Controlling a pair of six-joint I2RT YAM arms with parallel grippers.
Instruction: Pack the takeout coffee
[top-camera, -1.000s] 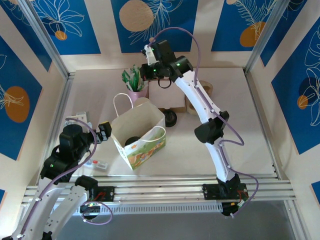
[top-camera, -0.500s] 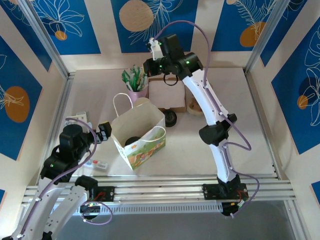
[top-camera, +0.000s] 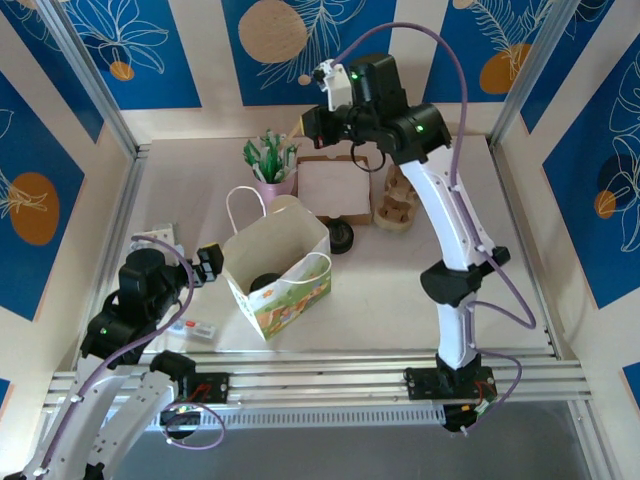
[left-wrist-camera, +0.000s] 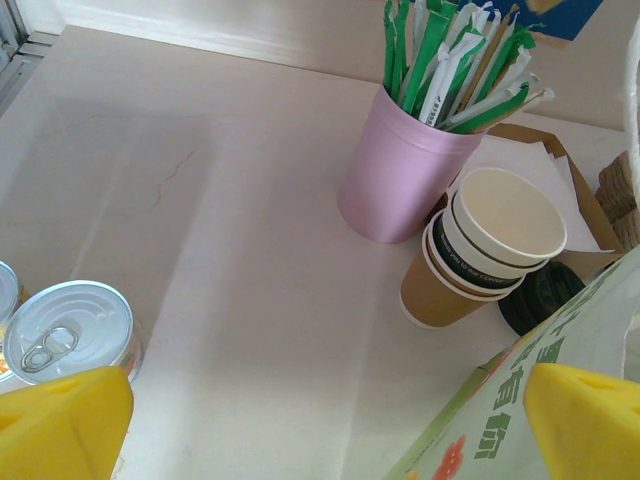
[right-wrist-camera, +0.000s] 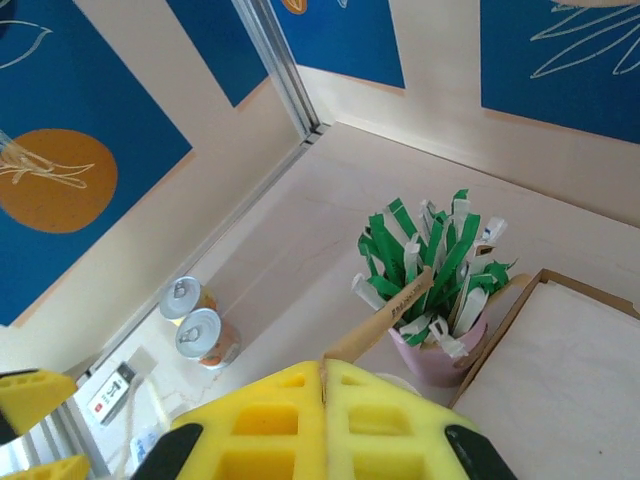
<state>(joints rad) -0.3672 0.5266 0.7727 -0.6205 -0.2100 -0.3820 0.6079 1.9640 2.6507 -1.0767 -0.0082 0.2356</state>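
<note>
Big pale table (top-camera: 480, 260), and standing open near its front left is the paper bag (top-camera: 300, 290), by far the largest thing on it. The right gripper (right-wrist-camera: 322, 420) hangs high over the back of the table, its yellow fingers pressed together, and it looks to be pinching a thin tan stick (right-wrist-camera: 385, 315) that points toward the pink pot (left-wrist-camera: 395, 170) of green packets. The left gripper (left-wrist-camera: 330, 385) hangs well above the table just beside the bag, fingers spread wide with nothing between them. There's a stack of lidless cups (left-wrist-camera: 490, 240) next to the pot. And the coffee (top-camera: 265, 283)? It's down inside the bag: from above, a dark round lid shows at the bottom. The cup wall itself is hidden, so I can't tell how full it is. I'd call it a light, soft thing: a paper wall dents under a hard squeeze, and a press-on lid can pop off. If it needs shifting, take it round the wall just under the lid rim, gently, and keep it upright, never by the lid.
</note>
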